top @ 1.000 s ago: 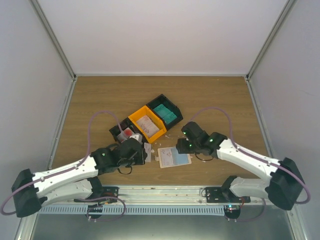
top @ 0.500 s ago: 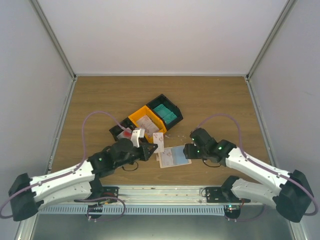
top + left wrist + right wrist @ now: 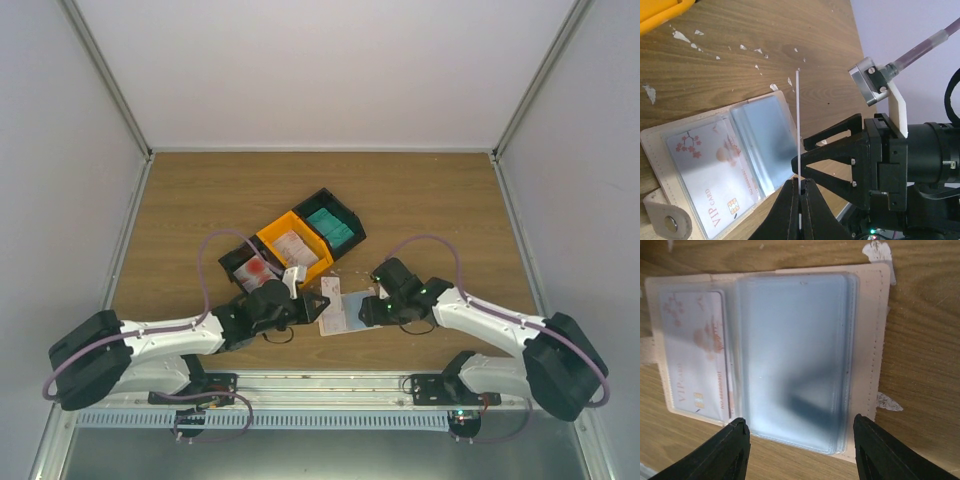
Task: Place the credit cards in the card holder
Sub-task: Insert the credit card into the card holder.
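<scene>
Here, card (image 3: 798,125) edge-on in left hand (image 3: 800,189), face unseen, card holder (image 3: 662,220) cropped

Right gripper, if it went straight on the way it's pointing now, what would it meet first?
Probably the open beige folding card holder, on its empty pale blue plastic pocket. The right gripper points down at it, jaws open. Depth is unclear.

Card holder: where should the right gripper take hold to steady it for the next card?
Probably its bare beige border, from above: the card holder lies open and flat, so the open right gripper can press there, clear of the sleeves.
</scene>
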Robot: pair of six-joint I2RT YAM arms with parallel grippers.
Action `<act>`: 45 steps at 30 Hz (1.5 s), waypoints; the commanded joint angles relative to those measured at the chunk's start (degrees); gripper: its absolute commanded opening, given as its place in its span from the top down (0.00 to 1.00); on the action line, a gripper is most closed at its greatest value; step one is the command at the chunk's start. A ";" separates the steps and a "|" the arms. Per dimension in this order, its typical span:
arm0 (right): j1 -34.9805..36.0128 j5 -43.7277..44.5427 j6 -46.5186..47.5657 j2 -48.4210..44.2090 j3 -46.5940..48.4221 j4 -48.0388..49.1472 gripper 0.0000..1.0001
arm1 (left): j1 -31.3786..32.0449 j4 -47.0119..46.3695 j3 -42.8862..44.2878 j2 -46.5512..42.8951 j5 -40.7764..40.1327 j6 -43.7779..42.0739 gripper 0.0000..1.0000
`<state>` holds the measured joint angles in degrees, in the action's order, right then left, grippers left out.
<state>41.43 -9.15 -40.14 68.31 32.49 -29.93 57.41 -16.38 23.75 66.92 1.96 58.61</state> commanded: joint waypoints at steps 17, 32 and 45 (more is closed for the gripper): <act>-0.98 2.71 -0.28 7.07 -0.03 1.13 0.45 | 0.27 -3.64 -2.55 -0.28 -4.10 3.86 1.00; 0.13 -3.59 -2.12 8.06 0.42 3.18 0.57 | 0.33 -6.04 -6.05 2.95 -3.29 7.88 1.00; 4.79 12.11 -1.73 12.59 6.31 -8.19 0.59 | 0.33 -14.59 -7.14 8.23 0.89 7.42 1.00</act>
<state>44.95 -4.97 -41.80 79.33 37.58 -31.77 57.41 -24.05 17.50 73.82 2.11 66.30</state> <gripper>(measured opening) 0.413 0.023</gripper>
